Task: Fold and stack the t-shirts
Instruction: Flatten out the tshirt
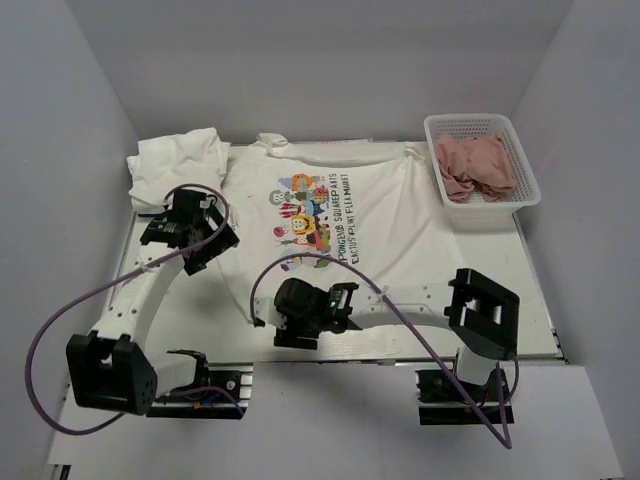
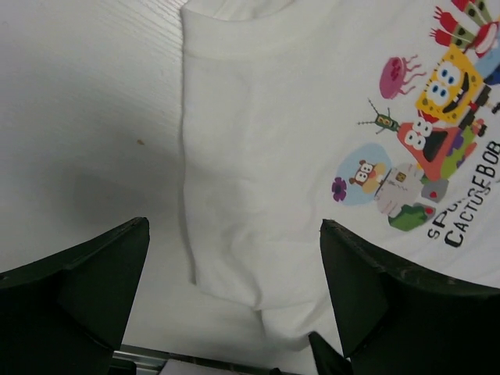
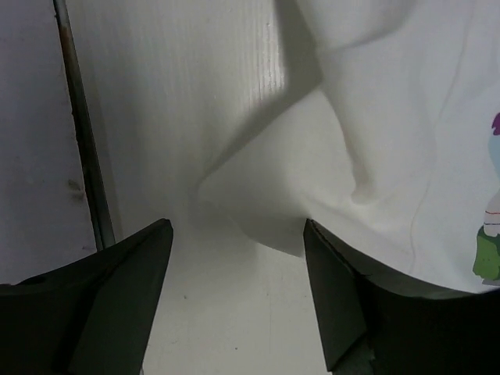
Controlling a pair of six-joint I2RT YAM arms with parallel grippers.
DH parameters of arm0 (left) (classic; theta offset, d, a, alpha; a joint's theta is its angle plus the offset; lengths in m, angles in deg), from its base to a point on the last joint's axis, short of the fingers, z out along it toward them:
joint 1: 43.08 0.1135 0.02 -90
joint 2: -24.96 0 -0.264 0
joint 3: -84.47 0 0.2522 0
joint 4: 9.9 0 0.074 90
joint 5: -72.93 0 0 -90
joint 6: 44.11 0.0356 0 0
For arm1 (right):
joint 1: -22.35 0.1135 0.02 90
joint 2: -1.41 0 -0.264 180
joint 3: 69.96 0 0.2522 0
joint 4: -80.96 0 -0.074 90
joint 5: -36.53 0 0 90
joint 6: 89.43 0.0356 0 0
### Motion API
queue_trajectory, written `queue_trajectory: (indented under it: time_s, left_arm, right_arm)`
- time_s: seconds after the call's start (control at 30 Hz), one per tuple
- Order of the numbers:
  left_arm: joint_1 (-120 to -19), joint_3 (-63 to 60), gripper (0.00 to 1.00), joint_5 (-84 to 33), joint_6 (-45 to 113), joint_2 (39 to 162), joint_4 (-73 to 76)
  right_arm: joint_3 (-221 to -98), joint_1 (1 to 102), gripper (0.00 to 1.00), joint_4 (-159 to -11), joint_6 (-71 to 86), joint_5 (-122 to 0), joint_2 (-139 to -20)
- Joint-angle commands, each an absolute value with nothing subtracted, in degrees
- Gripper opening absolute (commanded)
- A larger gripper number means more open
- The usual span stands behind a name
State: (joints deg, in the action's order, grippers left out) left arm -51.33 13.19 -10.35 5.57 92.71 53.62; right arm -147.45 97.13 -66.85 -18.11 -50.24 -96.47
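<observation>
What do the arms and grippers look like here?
Left arm and right arm: white links, black joint housings, each trailing a looping purple cable. Left gripper and right gripper: black, with dark wedge-shaped fingers. A small green light glows near the right wrist.

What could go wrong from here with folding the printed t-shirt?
1. The right gripper hangs open over a rumpled corner of the printed t-shirt; it might pinch only a fold, or miss.
2. The purple cable arcs over the shirt and could drag it.
3. The left gripper, open at the side edge, works the same side, so the arms may crowd each other.
</observation>
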Motion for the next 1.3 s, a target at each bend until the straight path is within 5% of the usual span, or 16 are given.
queue_trajectory:
  time_s: [0.0,0.17,0.4,0.53,0.87,1.27]
  left_arm:
    - [-49.9,11.4,1.0,-12.6,5.5,95.2,51.0]
    - [-48.8,12.0,1.0,-14.1,6.1,95.5,49.8]
    - [-47.7,12.7,1.0,-10.8,7.2,91.9,52.3]
    - [-47.7,13.2,1.0,-9.7,7.2,89.9,53.0]
    - [-47.2,14.9,1.0,-10.8,9.0,88.1,51.4]
    - [-47.2,15.5,1.0,-16.4,11.9,91.5,48.3]
  right_arm:
    - [-147.3,98.7,0.71,-71.3,-22.6,-45.7,-98.7]
    - [-145.5,99.1,0.42,-73.3,-20.4,-43.2,-100.3]
    - [-146.4,98.4,0.37,-79.3,-19.9,-44.7,-102.3]
    - [-147.0,97.6,0.02,-79.2,-18.6,-46.6,-102.9]
    - [-147.6,88.8,0.0,-84.4,-3.2,-52.8,-88.6]
    - [-159.5,71.7,0.0,-76.1,7.4,-55.7,-99.2]
